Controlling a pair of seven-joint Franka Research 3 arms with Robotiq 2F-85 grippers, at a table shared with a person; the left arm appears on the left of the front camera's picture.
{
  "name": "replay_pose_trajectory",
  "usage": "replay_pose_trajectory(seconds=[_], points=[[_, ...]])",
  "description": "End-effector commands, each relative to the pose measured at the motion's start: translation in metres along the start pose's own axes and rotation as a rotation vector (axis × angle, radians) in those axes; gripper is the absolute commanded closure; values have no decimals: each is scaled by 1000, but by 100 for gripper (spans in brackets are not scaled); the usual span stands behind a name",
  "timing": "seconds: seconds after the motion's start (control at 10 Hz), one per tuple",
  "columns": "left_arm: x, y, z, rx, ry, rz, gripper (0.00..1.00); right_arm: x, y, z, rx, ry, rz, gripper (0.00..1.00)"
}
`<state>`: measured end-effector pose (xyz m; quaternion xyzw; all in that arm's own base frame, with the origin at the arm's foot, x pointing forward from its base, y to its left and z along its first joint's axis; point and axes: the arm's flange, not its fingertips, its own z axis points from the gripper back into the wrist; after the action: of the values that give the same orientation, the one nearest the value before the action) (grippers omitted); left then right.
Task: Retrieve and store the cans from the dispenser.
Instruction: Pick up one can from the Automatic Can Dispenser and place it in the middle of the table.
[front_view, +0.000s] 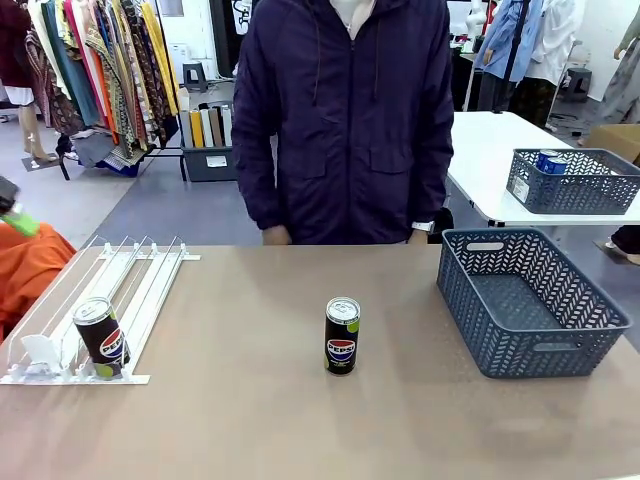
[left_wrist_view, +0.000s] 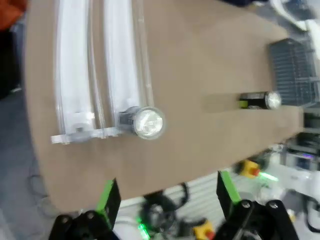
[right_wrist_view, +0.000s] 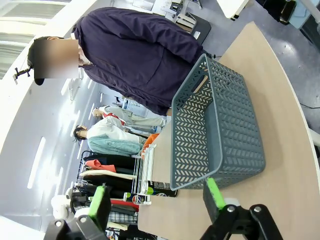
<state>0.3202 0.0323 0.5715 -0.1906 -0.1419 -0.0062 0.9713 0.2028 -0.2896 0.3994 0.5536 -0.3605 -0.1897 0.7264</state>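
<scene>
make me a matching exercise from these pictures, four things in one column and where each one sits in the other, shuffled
Things:
1. racked Pepsi can
2. loose Pepsi can
3. grey lattice basket
4. dispenser

Places:
a. standing upright in the middle of the table
b. on the robot's right side of the table
c. lying along the robot's left side of the table
d. at the near end of a lane between the rails

Pairs: 1-d, 2-a, 3-b, 4-c
</scene>
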Motion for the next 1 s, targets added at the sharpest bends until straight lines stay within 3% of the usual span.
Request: replay_pose_trajectory(seconds=[0.0, 0.1, 0.2, 0.4, 0.5, 0.8, 0.9], points=[[-12, -33, -38, 508, 59, 2, 0, 4, 2, -3, 19, -20, 26, 0], [-4, -48, -43, 466, 9, 45, 0, 4, 2, -3, 19, -20, 26, 0], [-6, -26, -15, 167, -8, -26, 0, 4, 2, -3, 19, -20, 26, 0], [-6, -26, -15, 167, -8, -26, 0, 4, 2, -3, 19, -20, 26, 0], [-7, -43, -30, 273, -20, -22, 0, 4, 2, -3, 19, -20, 26, 0], [2, -52, -73, 291, 48, -58, 0, 4, 2, -3, 19, -20, 26, 0], [8, -50, -95, 341, 23, -20, 0, 4, 2, -3, 19, -20, 26, 0]])
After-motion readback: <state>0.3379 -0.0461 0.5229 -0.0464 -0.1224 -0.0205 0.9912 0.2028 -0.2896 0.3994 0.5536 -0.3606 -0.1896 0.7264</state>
